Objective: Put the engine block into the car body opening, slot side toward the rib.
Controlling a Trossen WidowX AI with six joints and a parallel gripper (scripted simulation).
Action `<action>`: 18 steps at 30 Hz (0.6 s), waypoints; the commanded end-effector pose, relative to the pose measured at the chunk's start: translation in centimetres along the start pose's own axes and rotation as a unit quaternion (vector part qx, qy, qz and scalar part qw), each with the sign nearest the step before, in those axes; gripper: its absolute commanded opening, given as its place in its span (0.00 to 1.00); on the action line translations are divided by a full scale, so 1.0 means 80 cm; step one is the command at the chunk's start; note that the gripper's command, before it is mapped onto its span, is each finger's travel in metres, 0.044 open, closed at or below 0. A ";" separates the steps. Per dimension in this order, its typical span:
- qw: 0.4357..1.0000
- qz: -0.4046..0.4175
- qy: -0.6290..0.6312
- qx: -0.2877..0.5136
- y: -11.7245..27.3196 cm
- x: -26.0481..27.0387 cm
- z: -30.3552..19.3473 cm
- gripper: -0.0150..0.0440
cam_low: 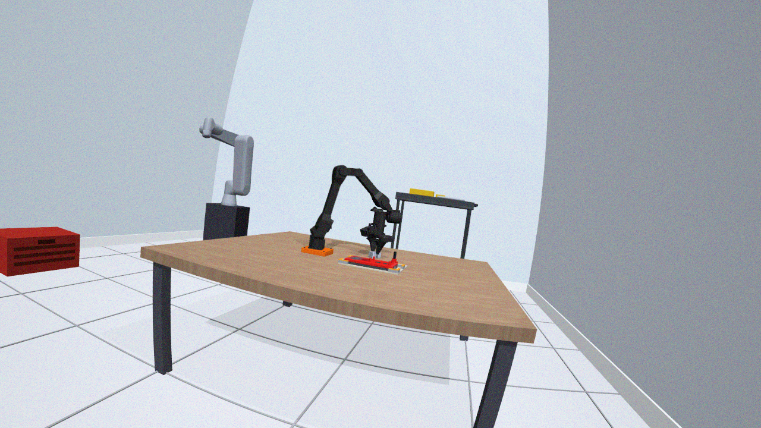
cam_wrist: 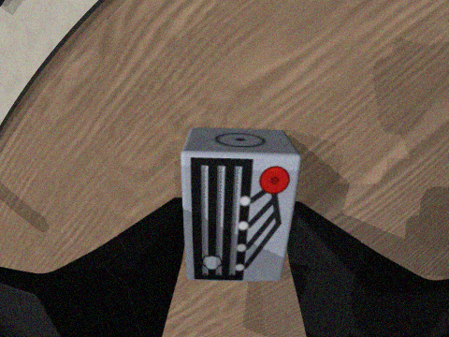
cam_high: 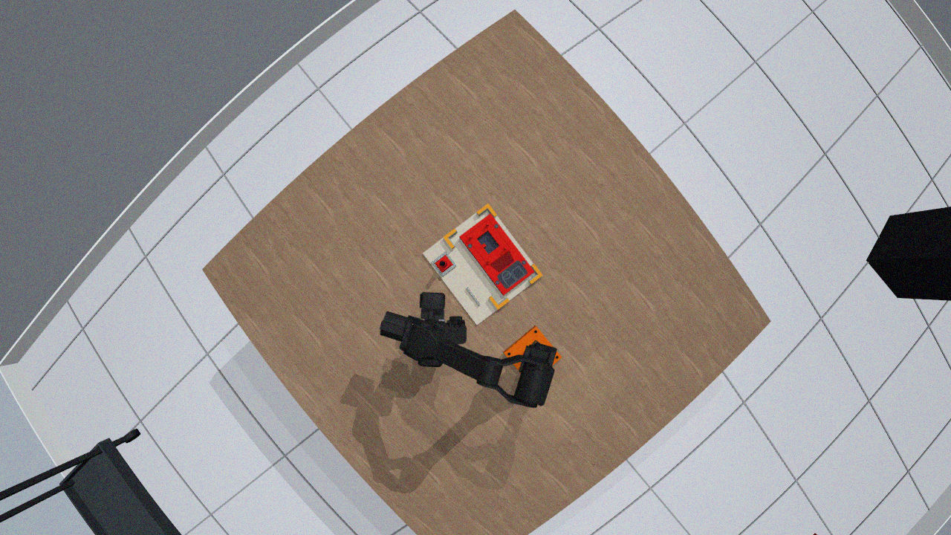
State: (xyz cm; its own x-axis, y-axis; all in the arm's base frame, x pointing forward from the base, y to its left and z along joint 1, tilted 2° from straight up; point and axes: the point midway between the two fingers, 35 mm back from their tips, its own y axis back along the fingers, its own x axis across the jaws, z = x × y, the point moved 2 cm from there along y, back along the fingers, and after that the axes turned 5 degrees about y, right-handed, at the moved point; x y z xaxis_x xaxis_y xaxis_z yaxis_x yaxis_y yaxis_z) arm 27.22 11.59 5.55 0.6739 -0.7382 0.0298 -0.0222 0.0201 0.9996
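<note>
1. The gripper (cam_high: 440, 325) (cam_low: 375, 254) (cam_wrist: 238, 212) is closing its fingers on the block (cam_low: 373, 254) (cam_wrist: 236, 215), one finger touching each side.
2. The block is standing between the fingers over the table (cam_high: 598, 199) (cam_low: 255, 271) (cam_wrist: 140, 75), outside the car (cam_high: 510, 250) (cam_low: 367, 260); whether its underside is touching the wood, I cannot tell.
3. In the wrist view, the block is showing a pale face with dark stripes, white dots and a red disc, and a thin ring is marking the adjoining side.
4. The car is lying on the pale board (cam_high: 458, 276) (cam_low: 395, 274) (cam_wrist: 37, 42), orange corner pieces sitting around it.
5. The car's dark opening (cam_high: 487, 241) is facing up, and the block is not filling it.
6. A red square piece (cam_high: 443, 264) is sitting near one edge of the board, beside the car and apart from it.
7. The arm (cam_high: 465, 362) (cam_low: 330, 199) is rising from its orange base (cam_high: 519, 347) (cam_low: 306, 250), arching over and pointing the gripper down beside the board.
</note>
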 end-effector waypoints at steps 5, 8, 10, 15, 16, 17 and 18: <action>1.000 -0.001 0.025 0.010 0.007 0.000 -0.002 0.25; 1.000 -0.001 0.027 0.011 0.019 0.001 -0.005 0.25; 1.000 -0.001 0.028 0.011 0.027 0.002 -0.006 0.25; 1.000 -0.001 0.024 0.010 0.046 0.003 -0.008 0.25; 1.000 -0.001 0.023 0.010 0.050 0.003 -0.009 0.25; 1.000 -0.001 0.023 0.009 0.054 0.003 -0.009 0.25; 1.000 -0.001 0.022 0.009 0.058 0.003 -0.009 0.25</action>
State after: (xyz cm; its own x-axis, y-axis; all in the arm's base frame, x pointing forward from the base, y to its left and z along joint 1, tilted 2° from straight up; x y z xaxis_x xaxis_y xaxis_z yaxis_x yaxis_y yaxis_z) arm 27.72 11.87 8.91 0.7093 -0.7044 0.0281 -0.0250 0.0147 0.9996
